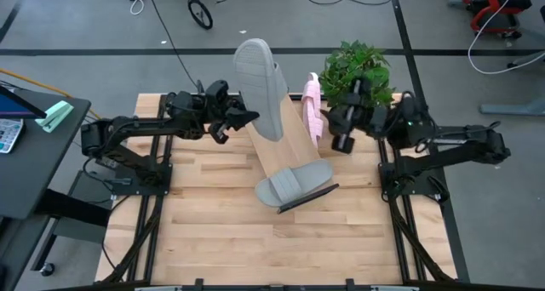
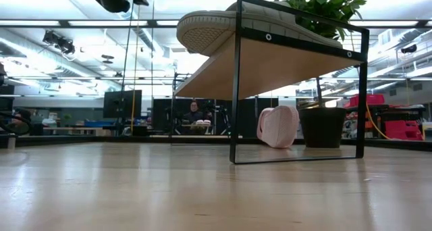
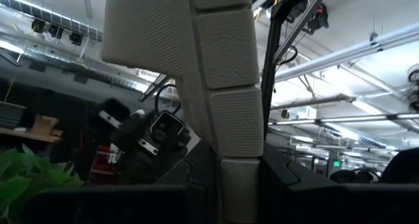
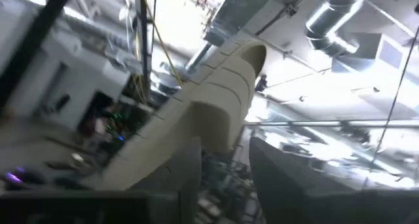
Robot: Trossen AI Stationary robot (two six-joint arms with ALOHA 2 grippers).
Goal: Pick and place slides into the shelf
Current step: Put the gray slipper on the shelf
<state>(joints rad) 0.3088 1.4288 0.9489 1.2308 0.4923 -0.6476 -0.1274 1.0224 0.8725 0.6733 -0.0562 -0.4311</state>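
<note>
My left gripper is shut on a grey slide, which it holds up on end over the shelf's far end. That slide runs top to bottom through the middle of the left wrist view. The shelf is a light-wood board on a black frame. A second grey slide lies on the shelf's near end. A pale pink slide stands on its edge on the table beside the shelf. My right gripper hovers open just right of the pink slide, touching nothing. The raised grey slide shows ahead of it. My left gripper pinches the grey slide near its lower end between its two fingers, which come from the table's left and slant upward. The ribbed sole faces its wrist camera. The slide stands upright above the fingers, lifted clear of shelf and table.
A potted plant stands at the table's far right, close behind my right gripper; its dark pot is next to the pink slide. Bare plank tabletop stretches along the near side.
</note>
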